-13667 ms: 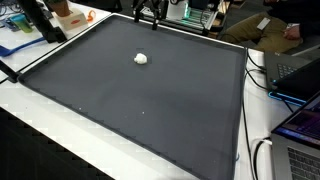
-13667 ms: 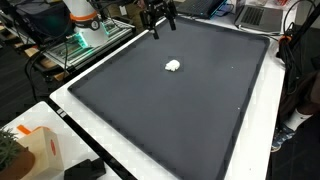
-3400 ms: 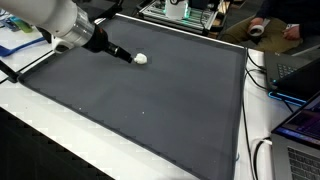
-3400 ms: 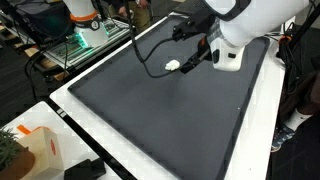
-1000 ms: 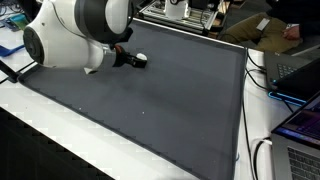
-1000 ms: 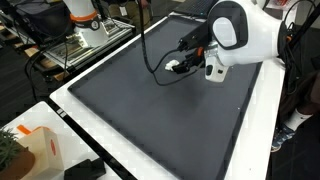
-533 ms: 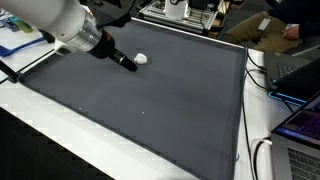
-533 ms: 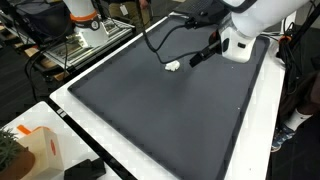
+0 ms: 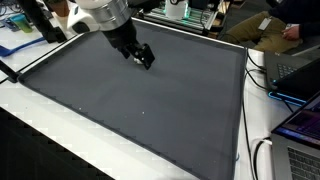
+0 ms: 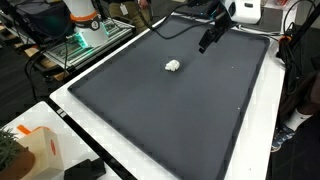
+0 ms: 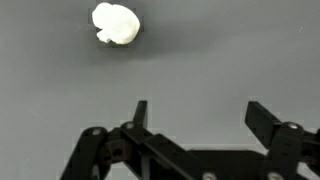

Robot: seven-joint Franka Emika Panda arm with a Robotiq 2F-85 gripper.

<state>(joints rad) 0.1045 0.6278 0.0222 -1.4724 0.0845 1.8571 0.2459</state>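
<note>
The robot's arm [image 9: 103,14] stretches out and slants down. Its gripper [image 9: 146,59] hangs in the air, with its two fingers [image 11: 140,112] spread wide apart.

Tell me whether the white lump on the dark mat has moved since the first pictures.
No. In an exterior view the white lump lies at the same spot on the dark mat, just as far from the mat's far edge as at the start.
</note>
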